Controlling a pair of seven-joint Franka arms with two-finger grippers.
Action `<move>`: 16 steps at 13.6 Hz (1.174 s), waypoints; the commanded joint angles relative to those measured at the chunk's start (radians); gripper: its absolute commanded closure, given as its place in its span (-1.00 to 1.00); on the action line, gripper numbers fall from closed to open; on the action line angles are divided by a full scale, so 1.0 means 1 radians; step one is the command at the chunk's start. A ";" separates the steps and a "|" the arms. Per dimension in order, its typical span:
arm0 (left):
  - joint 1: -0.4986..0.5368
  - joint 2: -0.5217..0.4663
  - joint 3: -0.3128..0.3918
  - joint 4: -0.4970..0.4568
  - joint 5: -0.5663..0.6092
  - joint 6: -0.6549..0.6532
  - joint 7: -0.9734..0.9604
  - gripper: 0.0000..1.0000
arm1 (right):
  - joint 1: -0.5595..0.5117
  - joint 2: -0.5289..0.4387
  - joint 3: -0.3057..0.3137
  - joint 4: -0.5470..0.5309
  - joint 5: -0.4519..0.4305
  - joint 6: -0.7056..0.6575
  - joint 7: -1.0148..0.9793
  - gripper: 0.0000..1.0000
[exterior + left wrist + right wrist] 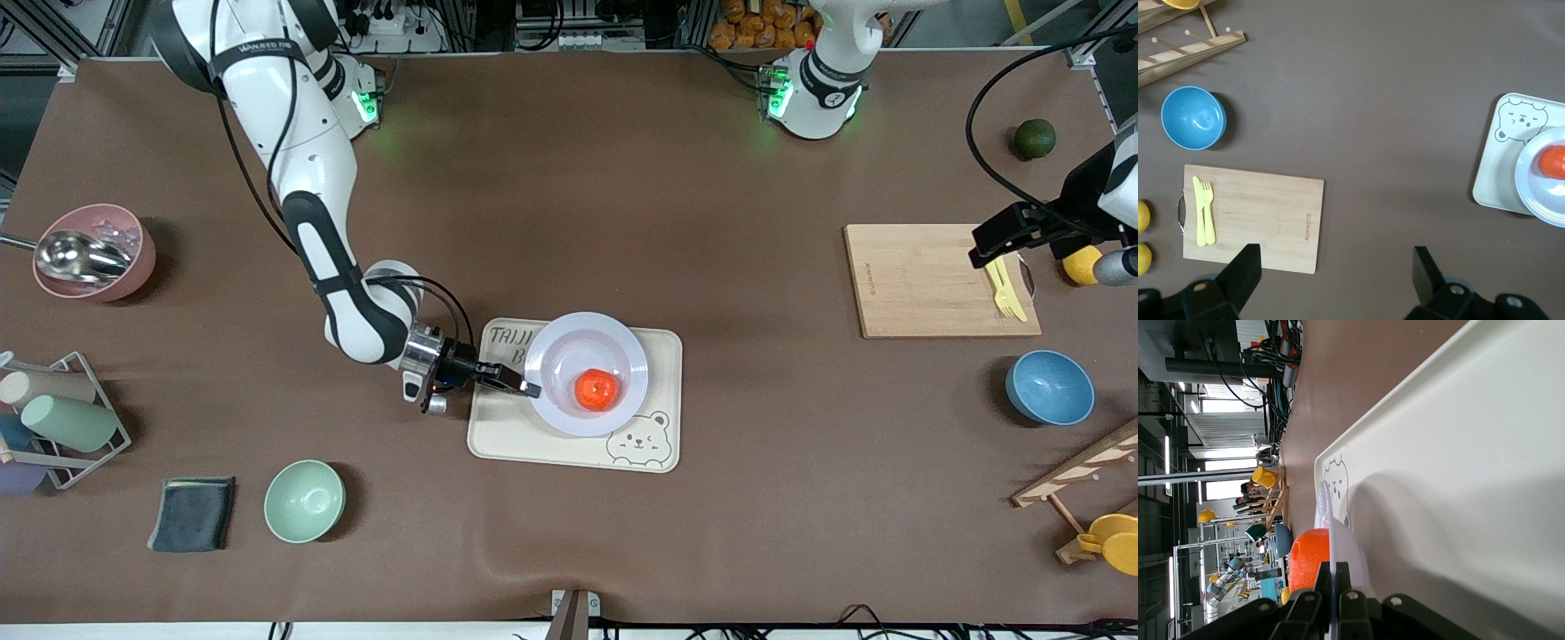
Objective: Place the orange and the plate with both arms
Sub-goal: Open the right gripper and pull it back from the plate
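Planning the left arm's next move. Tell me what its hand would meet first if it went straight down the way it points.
Judging by the wrist view, the open left hand points down near the cutting board's edge, so it would probably meet bare tablecloth, though depth is unclear.

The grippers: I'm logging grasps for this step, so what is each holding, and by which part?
The right gripper is shut on the plate, pinching its rim at the edge toward the right arm's end. The left gripper is open over the cutting board, holding nothing.

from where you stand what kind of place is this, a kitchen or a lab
Most likely a robotics lab set up as a mock kitchen. Two arms are bolted to a brown-covered table with cables and metal framing around it, while kitchenware such as the bear tray, cutting board and blue bowl is spread out as props.
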 commanded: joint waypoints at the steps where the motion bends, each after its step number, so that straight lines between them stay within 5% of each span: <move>1: 0.007 -0.012 -0.001 -0.007 -0.017 -0.006 0.022 -1.00 | -0.008 0.018 0.009 0.040 -0.010 0.001 -0.002 1.00; 10: 0.007 -0.004 -0.001 -0.005 -0.018 0.003 0.022 -1.00 | -0.016 0.022 0.007 0.039 -0.025 0.001 -0.004 0.99; 11: 0.007 -0.006 0.001 -0.005 -0.018 0.003 0.022 -1.00 | -0.019 0.022 0.007 0.037 -0.027 0.001 -0.004 0.91; 12: 0.007 -0.006 0.001 -0.005 -0.017 0.003 0.022 -1.00 | -0.020 0.025 0.007 0.037 -0.033 0.001 -0.004 0.36; 16: 0.007 -0.006 0.001 -0.005 -0.017 0.003 0.022 -1.00 | -0.016 0.032 0.007 0.039 -0.056 0.016 -0.001 0.34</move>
